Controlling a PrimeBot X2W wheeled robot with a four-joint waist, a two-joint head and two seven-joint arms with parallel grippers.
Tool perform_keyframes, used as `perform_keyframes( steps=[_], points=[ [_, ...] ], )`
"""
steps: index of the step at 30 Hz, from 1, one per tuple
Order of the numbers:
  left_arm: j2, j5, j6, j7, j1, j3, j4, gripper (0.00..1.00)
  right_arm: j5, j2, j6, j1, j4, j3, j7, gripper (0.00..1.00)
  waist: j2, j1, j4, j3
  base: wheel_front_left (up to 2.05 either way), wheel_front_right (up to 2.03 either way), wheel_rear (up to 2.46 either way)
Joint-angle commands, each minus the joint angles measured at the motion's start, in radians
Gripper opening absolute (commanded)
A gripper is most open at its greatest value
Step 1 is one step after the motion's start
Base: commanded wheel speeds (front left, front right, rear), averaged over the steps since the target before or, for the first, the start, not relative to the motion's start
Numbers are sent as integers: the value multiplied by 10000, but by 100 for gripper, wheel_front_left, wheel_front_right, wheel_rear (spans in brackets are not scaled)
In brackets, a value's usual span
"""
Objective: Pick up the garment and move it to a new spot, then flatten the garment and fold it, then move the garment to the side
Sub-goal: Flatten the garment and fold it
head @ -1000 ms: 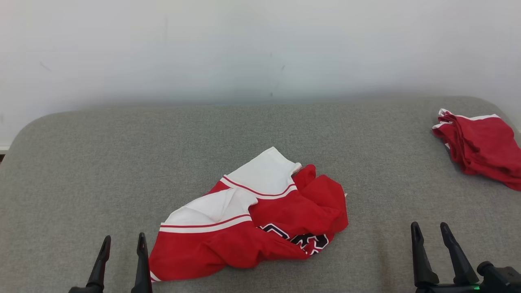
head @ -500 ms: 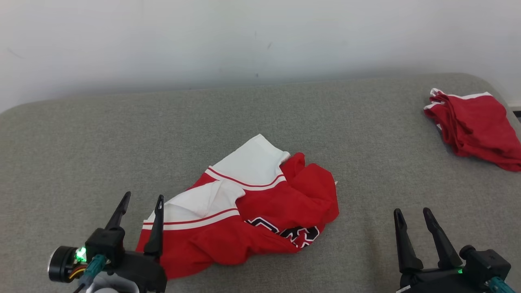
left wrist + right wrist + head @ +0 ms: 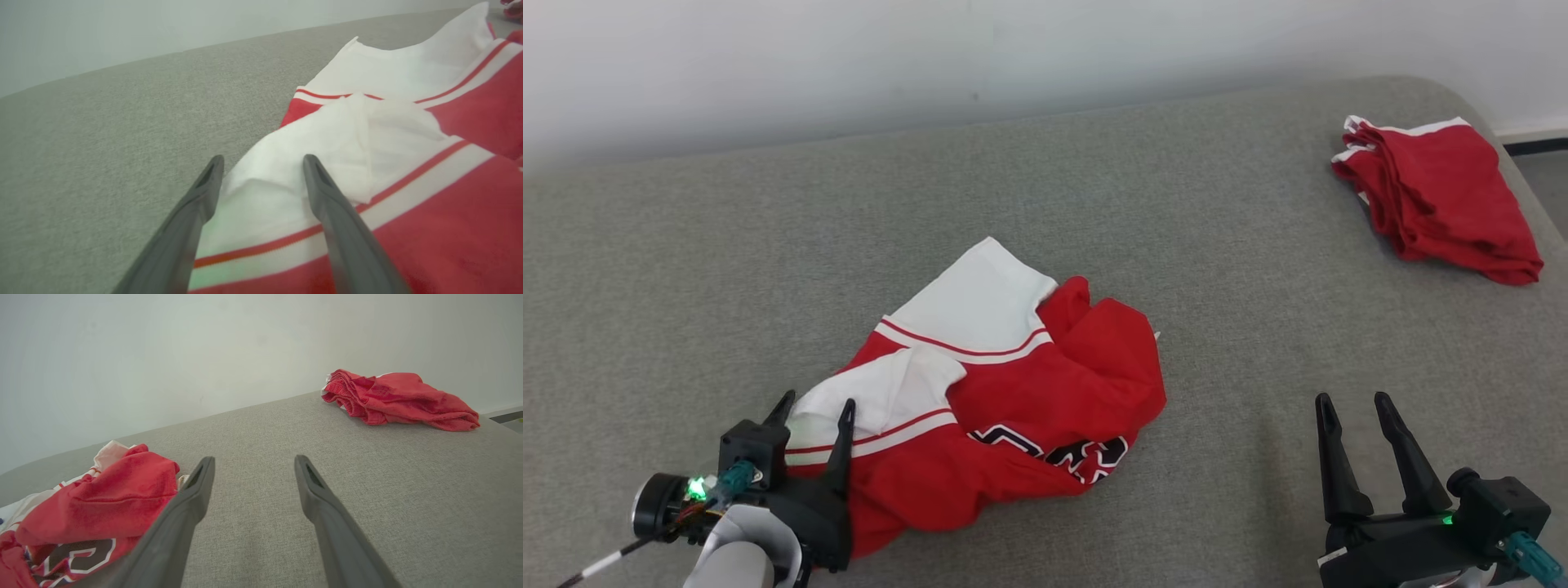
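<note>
Grey woven cloth covers the broad padded surface (image 3: pixel 1258 343) on which everything lies. Nearest, at the left, the left gripper (image 3: pixel 818 402) has its two dark fingers (image 3: pixel 840 445) spread wide over the near-left corner of the garment (image 3: pixel 1029 392). In the left wrist view one finger stands over bare grey cloth just off the hem and the other over the white panel, with nothing pinched between them; whether the tips touch the fabric cannot be told. At the near right, the right gripper (image 3: pixel 1353 400) is likewise spread wide and empty, above bare surface and apart from the garment's right edge. The garment, a red and white jersey with black-and-white lettering, lies crumpled around the middle of the surface, its white part reaching left and farther back, its red part bunched to the right. Far off near the right corner sits a loosely folded red bundle (image 3: pixel 1437 196) with white trim. Beyond rises a plain pale wall (image 3: pixel 849 49).
</note>
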Motion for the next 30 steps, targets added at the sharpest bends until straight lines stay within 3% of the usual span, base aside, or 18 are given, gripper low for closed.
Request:
perform_keyframes(
  steps=[1, 3, 4, 5, 13, 21, 30],
  points=[
    [20, -59, -5, 37, -120, -19, 65, 100, 31, -30, -25, -117, -9, -23, -2, 100, -1, -1, -96, 86, 0, 0, 0],
    [27, -187, -7, 222, -262, -199, 478, 100, 24, -28, -25, -127, 4, -30, -3, 100, -1, -1, -129, 84, 0, 0, 0],
    [50, -287, -6, 235, -374, -223, 627, 86, 19, -26, -25, -127, 0, -44, -3, 100, -1, -1, -139, 81, 0, 0, 0],
    [58, -360, -6, 310, -447, -303, 800, 0, 7, -15, -25, -128, -17, -67, -3, 100, -1, -1, -146, 72, 0, 0, 0],
    [198, -517, 6, -143, -1079, -493, 1220, 0, -72, 62, -25, -86, -84, -160, -3, 100, -1, -1, -89, -82, 0, 0, 0],
    [150, -496, 91, -426, -1818, -393, 351, 0, -114, 150, -25, 58, -50, -218, -4, 100, -1, -1, 232, -312, 0, 0, 0],
    [-236, -251, 112, -445, 203, -701, -1810, 0, -110, 209, -25, 286, 19, -152, -4, 100, -1, -1, 870, -573, 0, 0, 0]
  ],
)
